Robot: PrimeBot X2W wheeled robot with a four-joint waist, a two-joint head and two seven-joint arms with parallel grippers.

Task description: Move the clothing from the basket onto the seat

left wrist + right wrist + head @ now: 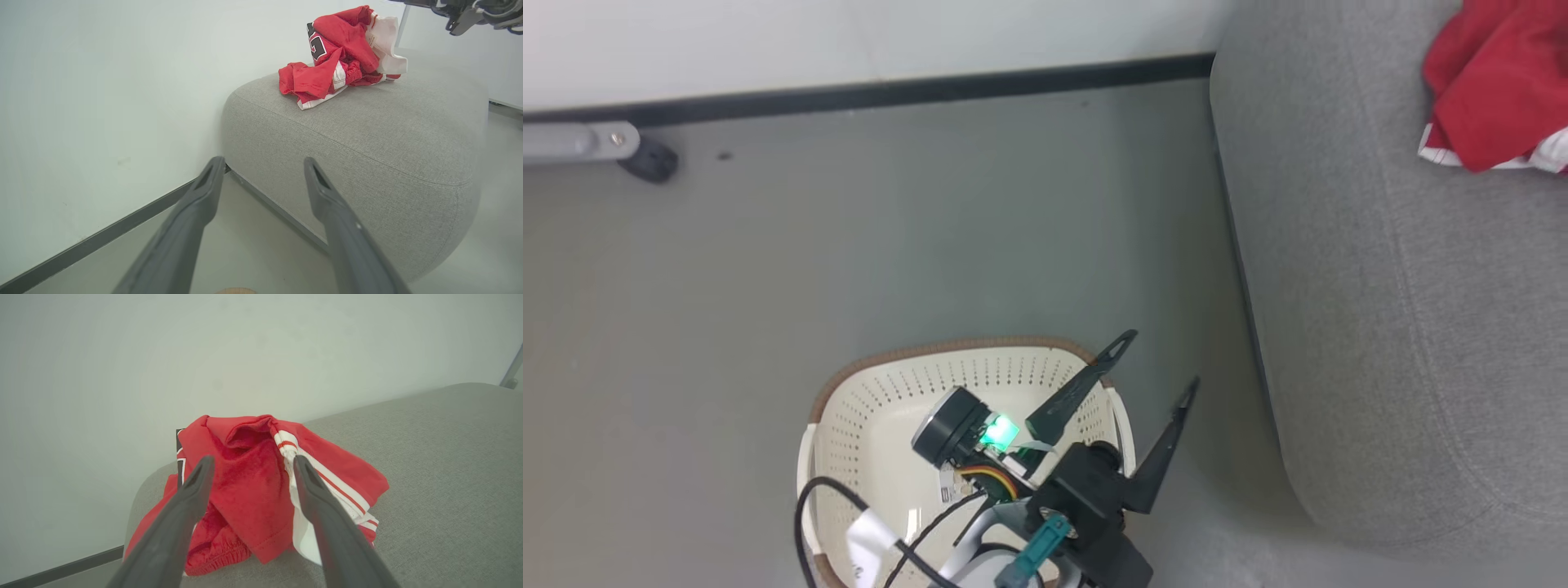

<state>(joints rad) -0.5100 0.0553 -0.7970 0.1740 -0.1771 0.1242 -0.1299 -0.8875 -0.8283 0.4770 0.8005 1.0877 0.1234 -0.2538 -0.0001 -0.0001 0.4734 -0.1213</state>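
Observation:
The clothing (1494, 90), a crumpled red pile with white trim, lies on the grey seat (1380, 286) at its far end by the wall. From the left wrist it shows as a heap (339, 57) with black lettering on the seat (367, 134). My right gripper (253, 459) is open and held back from the clothing (253, 498), pointing toward it, its fingers apart and gripping nothing. The cream basket (882, 408) with a brown rim stands on the floor left of the seat, and its visible inside holds no cloth. My left gripper (1160, 359) is open and empty over the basket's right side, pointing toward the seat.
A white wall with a dark skirting strip (890, 91) runs behind the basket and seat. A grey metal bar with a black foot (645, 159) rests on the floor at the far left. Bare grey floor (931, 245) lies between the basket and the wall.

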